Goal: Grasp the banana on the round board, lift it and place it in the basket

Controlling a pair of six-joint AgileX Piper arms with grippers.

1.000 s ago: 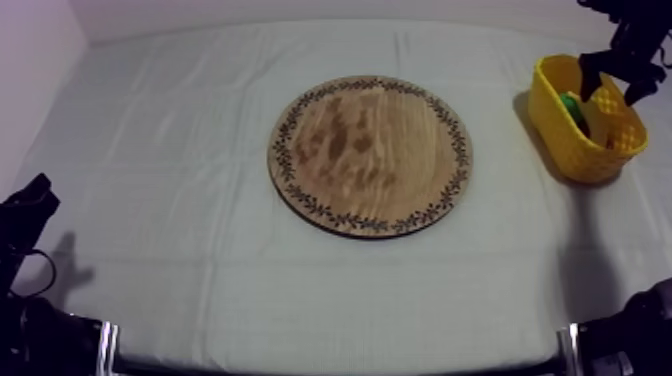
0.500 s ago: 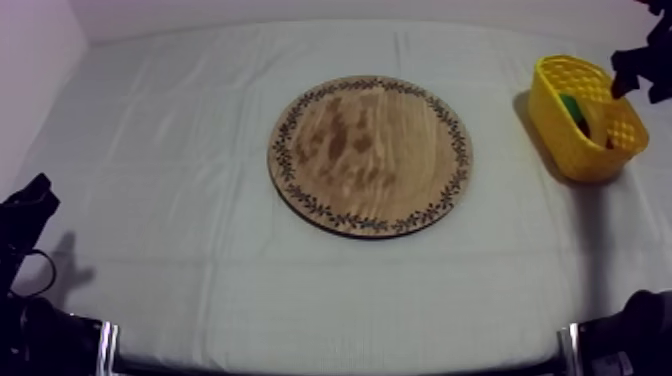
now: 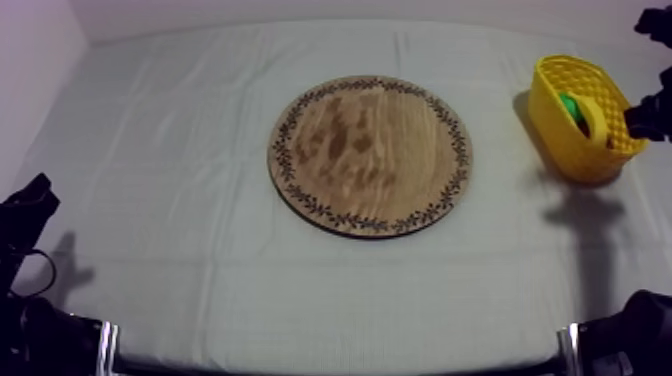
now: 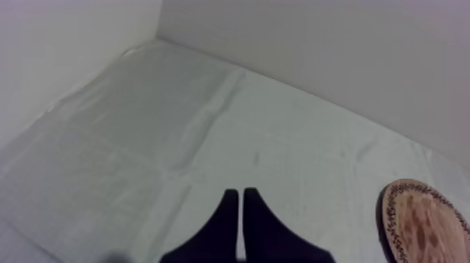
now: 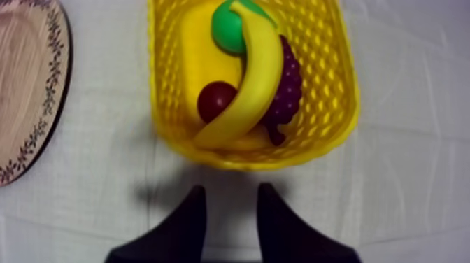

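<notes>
The banana (image 5: 248, 84) lies in the yellow basket (image 5: 175, 133), resting across a green pear (image 5: 227, 28), a bunch of grapes (image 5: 287, 91) and a small red fruit (image 5: 215, 100). My right gripper (image 5: 231, 190) hovers just beside the basket's near wall, fingers apart with nothing between them. In the top view the basket (image 3: 560, 135) stands at the far right with the right gripper (image 3: 650, 118) at its right side. The round wooden board (image 3: 370, 155) is bare. My left gripper (image 4: 241, 196) is shut as a narrow wedge over the cloth, low at the left (image 3: 30, 200).
The board's patterned rim (image 5: 49, 105) lies a short way from the basket. The table's back corner and the wall show beyond the left gripper, with the board's edge (image 4: 423, 224) nearby.
The right gripper has drawn back from over the basket toward the table's right side, and its fingers have come closer together. The left arm has not moved.
</notes>
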